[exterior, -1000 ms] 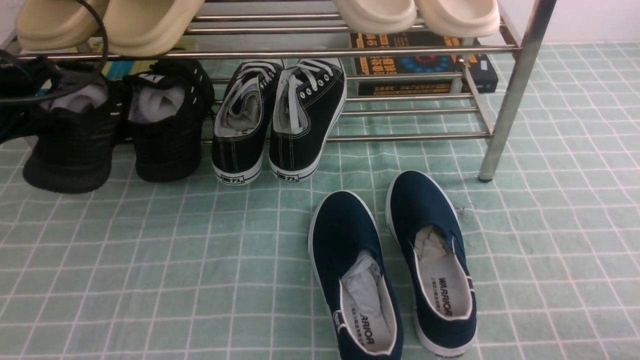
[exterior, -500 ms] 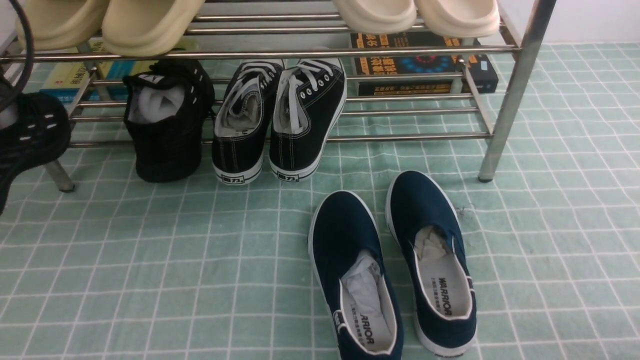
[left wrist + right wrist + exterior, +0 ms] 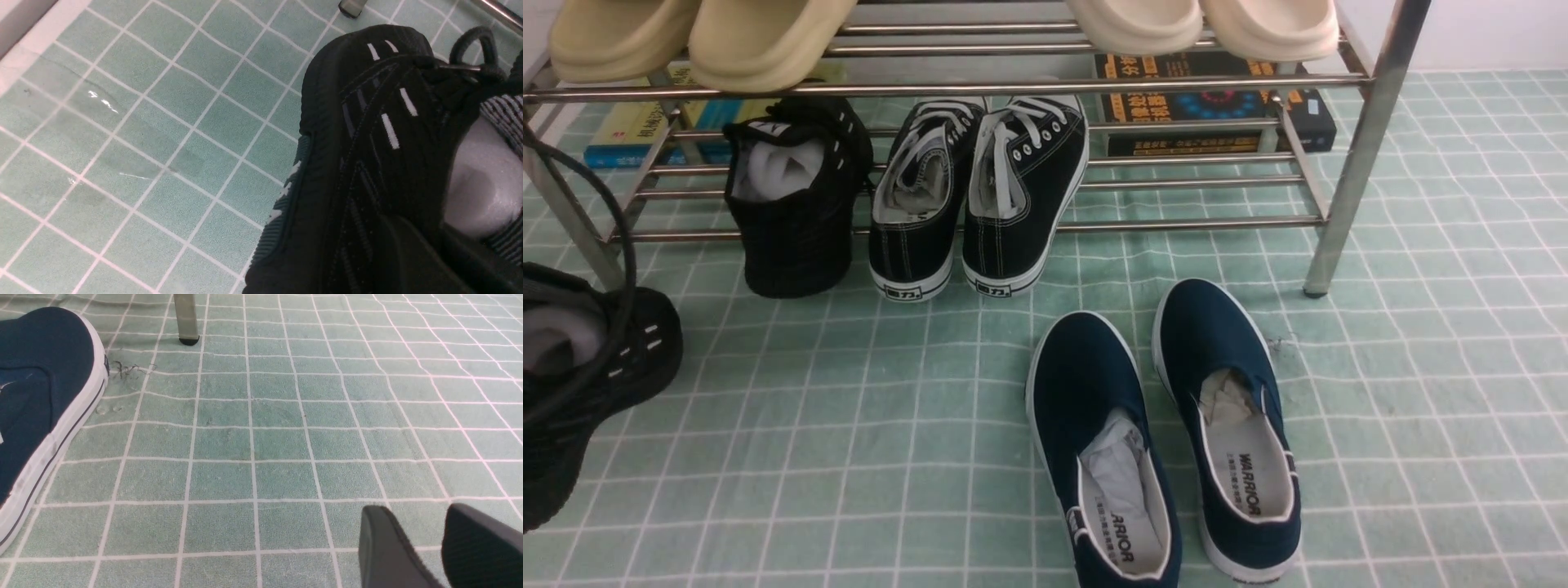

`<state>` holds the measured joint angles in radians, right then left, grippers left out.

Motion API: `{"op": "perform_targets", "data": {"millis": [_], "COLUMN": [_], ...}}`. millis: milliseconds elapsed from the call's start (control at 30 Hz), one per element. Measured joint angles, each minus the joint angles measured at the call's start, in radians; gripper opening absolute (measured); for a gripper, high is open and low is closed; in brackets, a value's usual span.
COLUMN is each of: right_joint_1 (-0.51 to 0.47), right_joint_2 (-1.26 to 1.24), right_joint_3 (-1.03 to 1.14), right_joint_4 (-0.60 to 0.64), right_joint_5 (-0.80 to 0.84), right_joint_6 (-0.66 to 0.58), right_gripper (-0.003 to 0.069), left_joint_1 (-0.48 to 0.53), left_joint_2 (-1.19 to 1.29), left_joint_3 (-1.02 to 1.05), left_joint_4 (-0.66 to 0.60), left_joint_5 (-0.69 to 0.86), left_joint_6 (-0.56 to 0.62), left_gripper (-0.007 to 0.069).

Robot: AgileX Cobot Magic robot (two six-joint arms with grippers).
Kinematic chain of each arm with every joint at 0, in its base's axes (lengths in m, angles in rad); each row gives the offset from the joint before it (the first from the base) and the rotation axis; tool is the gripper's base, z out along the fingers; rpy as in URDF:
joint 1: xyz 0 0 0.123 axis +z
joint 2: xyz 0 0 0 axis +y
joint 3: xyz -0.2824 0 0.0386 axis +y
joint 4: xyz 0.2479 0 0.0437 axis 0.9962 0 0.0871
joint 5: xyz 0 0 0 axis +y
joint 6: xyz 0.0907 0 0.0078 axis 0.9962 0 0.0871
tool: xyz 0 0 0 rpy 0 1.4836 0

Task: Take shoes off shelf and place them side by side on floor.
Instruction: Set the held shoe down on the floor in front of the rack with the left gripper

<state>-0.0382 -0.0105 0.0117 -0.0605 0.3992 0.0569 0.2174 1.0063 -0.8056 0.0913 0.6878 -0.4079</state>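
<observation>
**Supervisor:** State of the left claw?

**Inspector:** The left claw (image 3: 441, 257) was clamped on the collar of the held sneaker (image 3: 572, 449). Only a smooth dark finger edge showed, pressed against the knit. The upper was ribbed black mesh with short white dash marks (image 3: 390, 130) and a looped black lace. Pale, smooth stuffing (image 3: 482, 183) filled the mouth. A black cable (image 3: 625, 269) curved across the sneaker.

**Supervisor:** Its position?

**Inspector:** It was off the shelf (image 3: 1364, 155), in front of the left front leg and over the floor (image 3: 849, 425). Whether the ribbed sole touched the cloth could not be told.

**Supervisor:** The mate?

**Inspector:** The second sneaker (image 3: 796, 220) sat on the shelf's lower tier, left of centre. Its heel overhung the front rod and it had white stuffing inside. Just beside it on the same tier were black canvas sneakers (image 3: 1013, 212) with white laces and rubber soles.

**Supervisor:** Remainder?

**Inspector:** The shelf was thin shiny rods between thick round legs. Cream foam slippers (image 3: 760, 41), rounded and matte, lay on its upper tier. Navy slip-ons (image 3: 1094, 384) with white trim stood on the floor in front of the shelf, near the right front leg. The floor was mint-green with a white grid, slightly rippled. The right claw (image 3: 416, 516) hung low over it in front of that same leg. Its two dark textured fingers were apart and gripped nothing.
</observation>
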Motion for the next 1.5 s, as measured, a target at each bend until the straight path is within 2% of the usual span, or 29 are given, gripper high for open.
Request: {"op": "perform_targets", "data": {"millis": [467,867,1000,1233,1333,1433,1500], "right_joint_1": [0.000,0.000,0.000,0.000,0.000,0.000,0.000], "right_joint_2": [0.000,0.000,0.000,0.000,0.000,0.000,0.000], "right_joint_3": [0.000,0.000,0.000,0.000,0.000,0.000,0.000], "right_joint_4": [0.000,0.000,0.000,0.000,0.000,0.000,0.000], "right_joint_5": [0.000,0.000,0.000,0.000,0.000,0.000,0.000], "right_joint_6": [0.000,0.000,0.000,0.000,0.000,0.000,0.000], "right_gripper": [0.0239,0.0239,0.0239,0.0239,0.0239,0.0239,0.0239], "left_joint_1": [0.000,0.000,0.000,0.000,0.000,0.000,0.000], "left_joint_2": [0.031,0.135,0.137,0.137,0.137,0.137,0.140], "left_joint_3": [0.032,0.032,0.032,-0.002,-0.052,-0.137,-0.190], "left_joint_4": [0.010,0.054,0.080,0.099,0.099,0.097,0.083], "left_joint_5": [-0.107,-0.058,-0.007,0.091,0.152,0.221,0.258], "left_joint_6": [-0.007,0.006,0.046,0.065,0.065,0.066,0.070], "left_gripper": [0.0022,0.0040,0.0099,0.0358,0.0417,0.0434,0.0408]}}
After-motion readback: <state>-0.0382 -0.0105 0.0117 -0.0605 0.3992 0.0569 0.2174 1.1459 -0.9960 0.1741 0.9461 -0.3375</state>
